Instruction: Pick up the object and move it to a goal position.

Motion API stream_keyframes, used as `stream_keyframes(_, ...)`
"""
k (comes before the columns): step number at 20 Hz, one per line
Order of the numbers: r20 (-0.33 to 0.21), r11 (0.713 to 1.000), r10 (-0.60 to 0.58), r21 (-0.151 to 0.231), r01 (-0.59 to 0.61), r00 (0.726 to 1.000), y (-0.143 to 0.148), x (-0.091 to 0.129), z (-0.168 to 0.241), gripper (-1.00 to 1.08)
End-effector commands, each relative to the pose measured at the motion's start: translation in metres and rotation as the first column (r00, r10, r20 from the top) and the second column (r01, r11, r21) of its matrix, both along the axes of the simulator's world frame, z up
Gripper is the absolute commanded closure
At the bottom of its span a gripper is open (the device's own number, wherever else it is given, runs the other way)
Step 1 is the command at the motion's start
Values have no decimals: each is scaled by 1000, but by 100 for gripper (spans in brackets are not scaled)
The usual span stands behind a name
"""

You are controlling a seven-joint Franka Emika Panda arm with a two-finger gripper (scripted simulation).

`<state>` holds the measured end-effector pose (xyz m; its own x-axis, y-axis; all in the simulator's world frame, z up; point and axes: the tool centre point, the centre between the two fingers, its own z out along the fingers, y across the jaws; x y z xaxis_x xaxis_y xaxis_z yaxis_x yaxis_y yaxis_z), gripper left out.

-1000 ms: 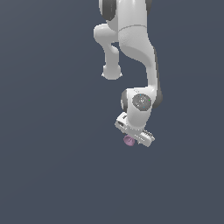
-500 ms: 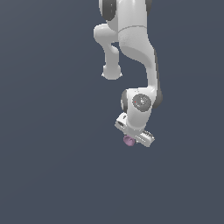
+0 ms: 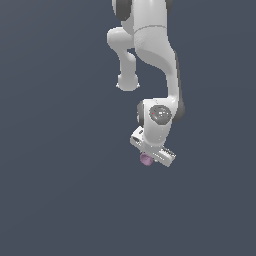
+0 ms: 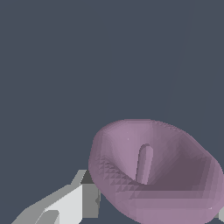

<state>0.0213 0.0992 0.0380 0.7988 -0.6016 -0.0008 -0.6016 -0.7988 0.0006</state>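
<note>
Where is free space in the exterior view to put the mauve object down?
The surface looks bare across the exterior view's left, right and bottom. Only the strip holding the arm, gripper and mauve object is crowded.

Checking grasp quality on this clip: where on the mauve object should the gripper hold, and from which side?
Across the mauve object at its thick outer wall, coming from above its hollowed face, as the gripper seems to. The wall looks rounded and lumpy, so a rim-only pinch might slip.

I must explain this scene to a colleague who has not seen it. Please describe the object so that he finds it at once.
Follow the white arm down to its gripper. The object sits at the gripper's lower edge: a small rounded mauve lump with a hollow. It is the only coloured thing against the plain dark background.
</note>
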Motion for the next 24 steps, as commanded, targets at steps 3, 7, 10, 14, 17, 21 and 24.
stream_keyframes(3,1,1000,-1,0,1,1000,-13,-4,17,108)
stream_keyframes(7,1,1000,-1,1,1,1000,-32,-9,41,108)
stream_keyframes(10,1,1000,-1,1,1,1000,-50,-15,65,108)
stream_keyframes(14,1,1000,-1,2,1,1000,-79,-24,103,108)
stream_keyframes(17,1,1000,-1,2,1,1000,-102,-30,133,108)
stream_keyframes(21,1,1000,-2,3,2,1000,-133,-39,174,108)
stream_keyframes(24,1,1000,-2,3,2,1000,-156,-46,204,108)
